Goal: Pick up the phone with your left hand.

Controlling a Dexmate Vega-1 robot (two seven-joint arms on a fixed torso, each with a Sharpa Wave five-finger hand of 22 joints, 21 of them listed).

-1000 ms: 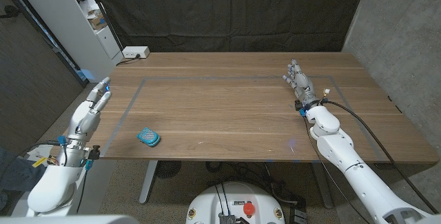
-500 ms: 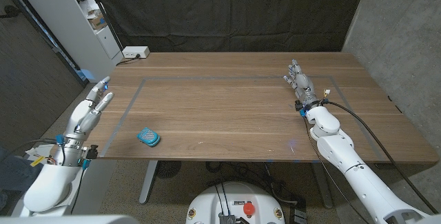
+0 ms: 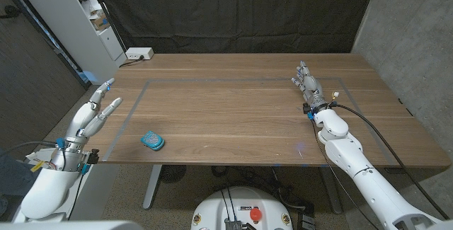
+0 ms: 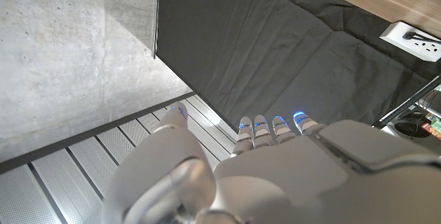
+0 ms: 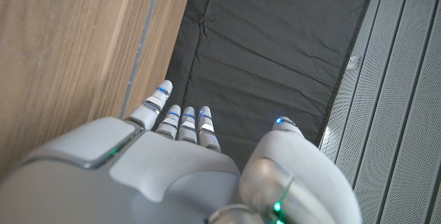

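Phone (image 3: pixel 152 141): teal, near the left hand (image 3: pixel 97 111), apart from it; no readable writing. Left hand: fingers spread, holding nothing. Right hand (image 3: pixel 309 86): fingers extended together, holding nothing.

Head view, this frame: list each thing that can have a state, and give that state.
left hand: open, fingers spread, holding nothing, at the table's left edge
right hand: open, fingers together, holding nothing, over the table's right side
phone: lying on the table near the front edge, untouched, apart from both hands
power strip: on the table's far left corner
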